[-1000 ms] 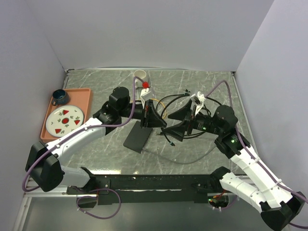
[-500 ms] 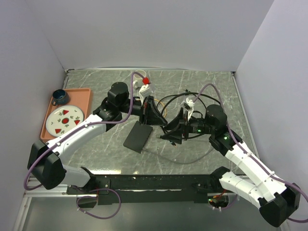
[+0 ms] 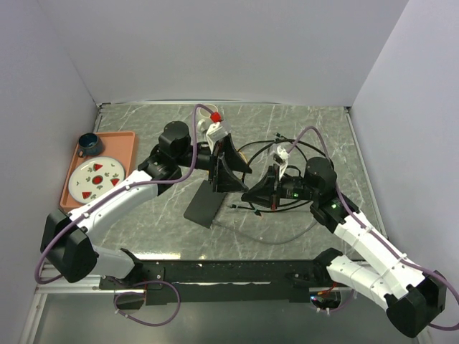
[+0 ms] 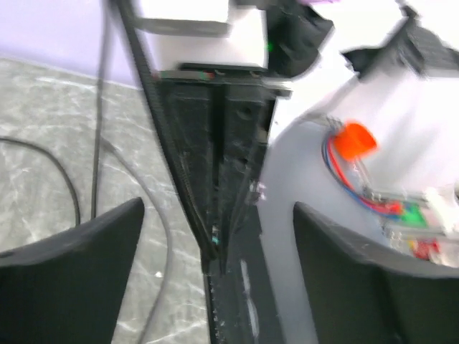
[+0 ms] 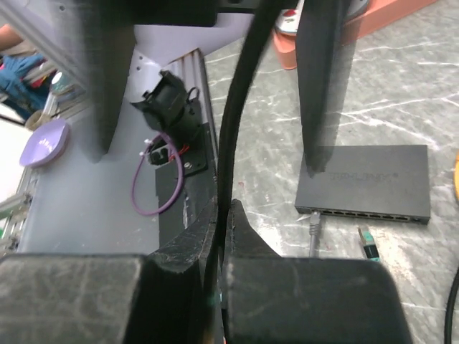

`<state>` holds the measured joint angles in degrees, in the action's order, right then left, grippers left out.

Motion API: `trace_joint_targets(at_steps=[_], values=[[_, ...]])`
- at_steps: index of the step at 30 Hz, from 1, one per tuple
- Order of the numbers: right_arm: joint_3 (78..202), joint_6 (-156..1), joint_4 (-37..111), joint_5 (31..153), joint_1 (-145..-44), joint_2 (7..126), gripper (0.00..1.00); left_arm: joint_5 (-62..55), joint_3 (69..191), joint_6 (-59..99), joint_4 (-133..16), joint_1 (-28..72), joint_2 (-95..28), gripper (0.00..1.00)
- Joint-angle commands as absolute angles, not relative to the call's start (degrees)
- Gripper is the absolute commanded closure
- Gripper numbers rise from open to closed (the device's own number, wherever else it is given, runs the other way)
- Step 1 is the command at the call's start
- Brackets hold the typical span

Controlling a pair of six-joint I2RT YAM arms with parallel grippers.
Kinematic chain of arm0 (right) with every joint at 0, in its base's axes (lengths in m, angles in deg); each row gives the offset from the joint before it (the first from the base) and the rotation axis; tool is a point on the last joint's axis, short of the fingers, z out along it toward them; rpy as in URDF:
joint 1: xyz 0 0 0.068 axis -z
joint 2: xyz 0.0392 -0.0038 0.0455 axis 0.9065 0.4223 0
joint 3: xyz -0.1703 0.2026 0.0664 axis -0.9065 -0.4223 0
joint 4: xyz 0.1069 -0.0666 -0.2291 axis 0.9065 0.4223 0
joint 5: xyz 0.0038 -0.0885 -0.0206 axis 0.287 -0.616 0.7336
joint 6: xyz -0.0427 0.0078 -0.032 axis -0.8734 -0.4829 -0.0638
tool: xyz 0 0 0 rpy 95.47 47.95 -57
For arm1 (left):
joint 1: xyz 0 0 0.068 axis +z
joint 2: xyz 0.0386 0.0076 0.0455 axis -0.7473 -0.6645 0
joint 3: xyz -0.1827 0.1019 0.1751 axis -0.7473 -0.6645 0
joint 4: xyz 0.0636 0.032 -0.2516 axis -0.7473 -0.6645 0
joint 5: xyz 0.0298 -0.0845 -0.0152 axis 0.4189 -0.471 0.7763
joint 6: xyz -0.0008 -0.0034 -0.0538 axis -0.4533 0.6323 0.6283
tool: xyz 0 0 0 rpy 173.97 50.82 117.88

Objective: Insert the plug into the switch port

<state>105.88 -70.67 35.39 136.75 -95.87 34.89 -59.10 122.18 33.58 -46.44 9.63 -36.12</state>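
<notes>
A robot lab booth: blank walls (image 3: 215, 50) enclose a marble-look table (image 3: 315, 122)

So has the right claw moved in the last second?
Yes: the right claw shifted left, toward the black switch box, and closed on the black cable.

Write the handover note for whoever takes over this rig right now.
Left gripper: open, gripping nothing.
Right gripper: shut on the black cable.
Switch: flat on the table.
Plugs: grey plug sits at the switch's port edge, seating unclear; green-tipped plug lies loose nearby.
Done: nothing certain.
Left: steer a plug into a port and confirm.
</notes>
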Motion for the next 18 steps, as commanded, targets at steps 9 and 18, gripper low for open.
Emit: trace_joint_targets(at_steps=[9, 18], values=[[108.9, -64.3, 37.3, 105.6, -95.5, 29.7, 1.0, -25.4, 119.0, 33.5, -46.8, 9.9, -27.8, 0.03], [105.3, -51.0, 34.3, 81.0, -95.3, 21.9, 1.0, -31.1, 112.7, 39.9, -36.3, 9.9, -30.6, 0.03]])
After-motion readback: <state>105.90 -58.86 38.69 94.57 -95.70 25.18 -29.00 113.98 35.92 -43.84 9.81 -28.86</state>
